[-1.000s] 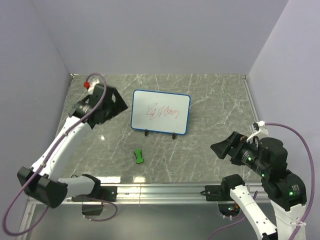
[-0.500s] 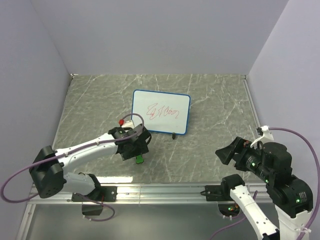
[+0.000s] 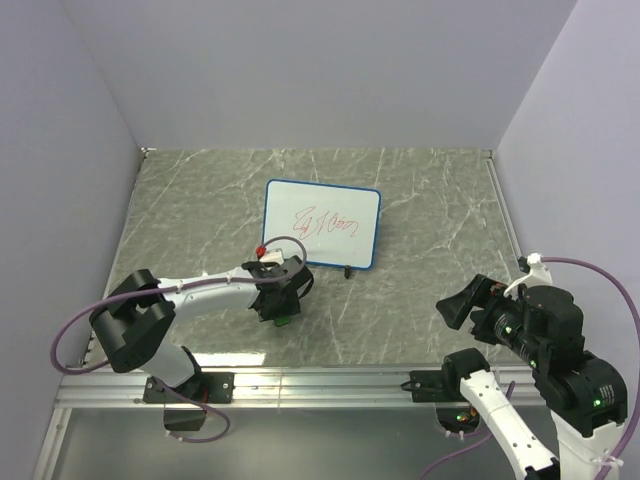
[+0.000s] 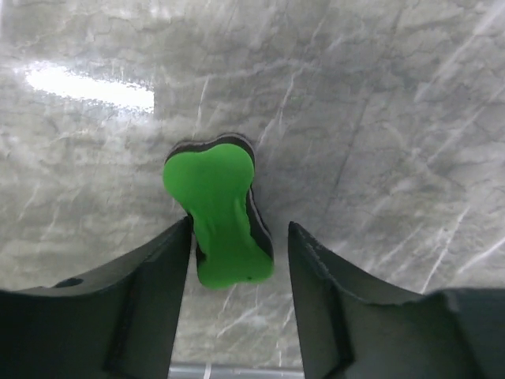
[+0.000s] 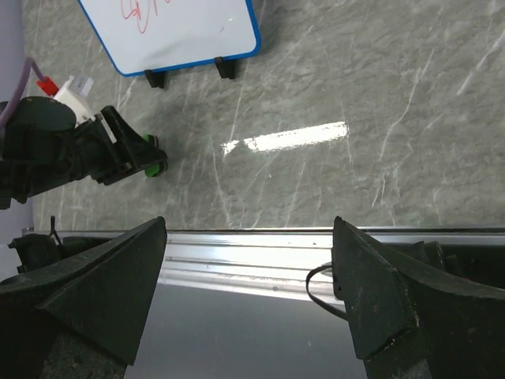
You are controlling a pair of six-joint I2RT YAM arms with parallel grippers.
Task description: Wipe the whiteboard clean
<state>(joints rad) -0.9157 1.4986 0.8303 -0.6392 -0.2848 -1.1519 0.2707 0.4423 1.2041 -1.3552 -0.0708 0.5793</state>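
Note:
The whiteboard (image 3: 322,222) stands on its little black feet at the middle back of the table, its blue frame around a red scribble; the right wrist view shows its lower part (image 5: 170,31). In front of it lies a small green eraser (image 4: 217,209), mostly hidden under my left gripper (image 3: 280,305) in the top view. My left gripper (image 4: 239,229) straddles the eraser's near end. The left finger touches it and a gap shows beside the right finger. My right gripper (image 3: 462,303) hangs open and empty over the table's near right edge, also seen in its wrist view (image 5: 248,229).
An aluminium rail (image 3: 320,380) runs along the near edge of the marble table, and it also shows below the right gripper (image 5: 260,253). Lilac walls close the left, back and right sides. The left arm's cable (image 3: 80,340) loops near its base.
My left arm swung from the back left down to the eraser and its jaws have narrowed around it. The right gripper dropped slightly towards the near edge.

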